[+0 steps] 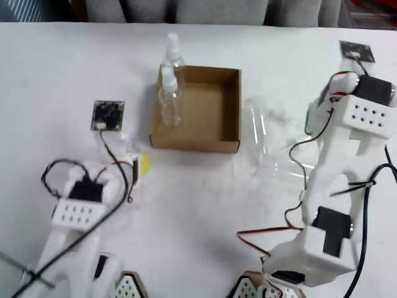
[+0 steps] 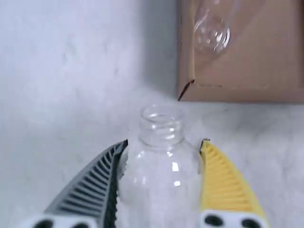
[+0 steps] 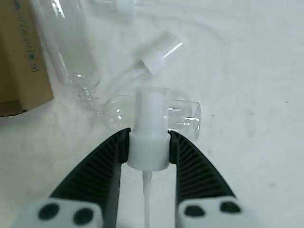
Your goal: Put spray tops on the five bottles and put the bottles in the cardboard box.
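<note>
A white desk [image 1: 56,68] carries an open cardboard box [image 1: 195,144] near its middle, toward the far edge. A first capped bottle [image 1: 169,99], clear with a white spray top, stands against the box's left wall, apparently inside it. A second capped bottle [image 1: 173,53] stands in the box's far left corner.

Toward the desk's near left corner, the left gripper [image 2: 165,142] sits just short of the box's near left corner. Its jaws, one grey and one yellow, are clenched around an open-necked bottle [image 2: 159,175]. This bottle is clear, and its bare threaded neck points toward the box.

Between the box and the desk's right edge, two clear bottles lie on their sides. The far lying bottle [image 1: 255,130] is just beside the box's right wall. The near lying bottle [image 1: 288,169] is closer to the desk's near edge.

The right gripper [image 3: 148,133] hangs by these two bottles. Its black jaws grasp a held spray top [image 3: 151,107], white, by its collar, and its thin tube trails back between the jaws. The near lying bottle lies crosswise just past it. A loose spray top [image 3: 159,57], also white, lies on the desk beyond that.
</note>
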